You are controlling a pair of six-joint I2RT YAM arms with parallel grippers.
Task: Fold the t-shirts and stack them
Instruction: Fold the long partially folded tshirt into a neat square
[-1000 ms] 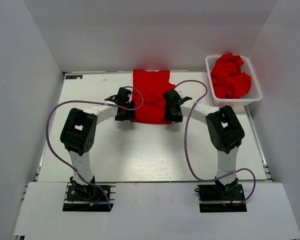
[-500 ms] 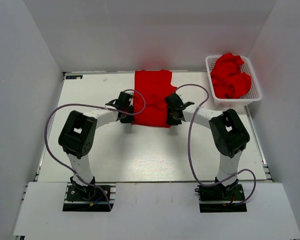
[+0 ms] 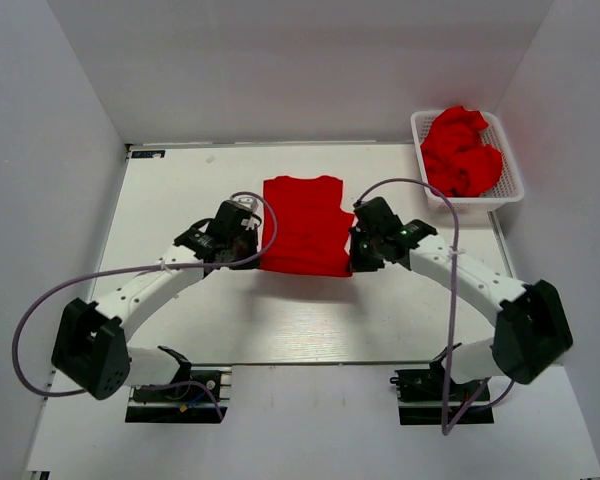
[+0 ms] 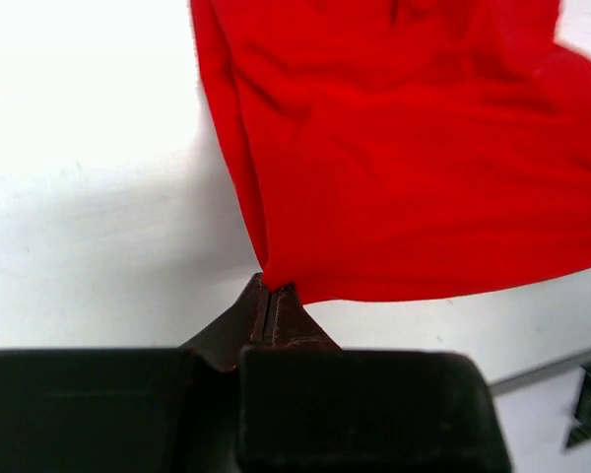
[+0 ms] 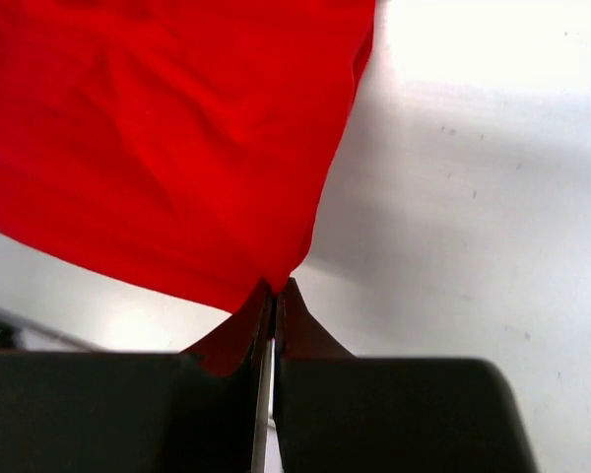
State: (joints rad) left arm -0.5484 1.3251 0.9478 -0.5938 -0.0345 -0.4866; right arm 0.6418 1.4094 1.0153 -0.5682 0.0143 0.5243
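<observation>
The shirt (image 3: 302,225) lies in the middle of the table (image 3: 280,320), its near corners clamped thinly by the left hand (image 4: 272,296) and right hand (image 5: 275,293). Uneven pulling may slip a corner free, skewing the fold.

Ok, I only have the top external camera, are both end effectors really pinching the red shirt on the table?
Observer: Yes for the left: the left end effector is shut on the shirt at a near corner.
Operator: And the right?
Observer: The right end effector is pinched shut on the other near corner.
Operator: Is that edge off the table?
Observer: It looks lifted: the cloth casts a shadow on the table beneath.
</observation>
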